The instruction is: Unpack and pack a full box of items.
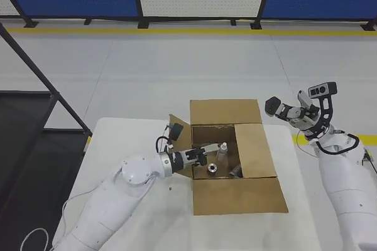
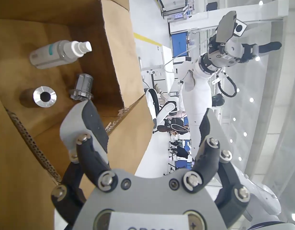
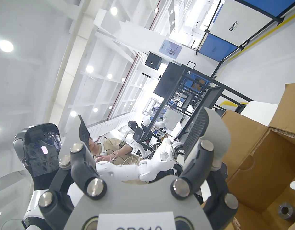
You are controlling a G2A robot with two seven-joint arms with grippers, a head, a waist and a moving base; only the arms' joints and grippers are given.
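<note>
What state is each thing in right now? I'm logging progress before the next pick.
Box: open, three flaps folded out, right flap partly over the opening.
Spray bottle: upright inside box.
Metal cylinder: upright, bore up.
Grey ribbed part: lying on its side.
Left gripper: open, empty, at box opening.
Right gripper: open, empty, raised beside box.

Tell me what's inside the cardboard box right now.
The cardboard box holds a white spray bottle, a bored metal cylinder and a grey ribbed fitting. One side flap covers part of the floor; anything beneath it cannot be seen.

box (image 1: 239, 194) — matt cardboard | cylinder (image 2: 38, 97) — shiny metal (smooth face) | plastic bottle (image 2: 54, 54)
</note>
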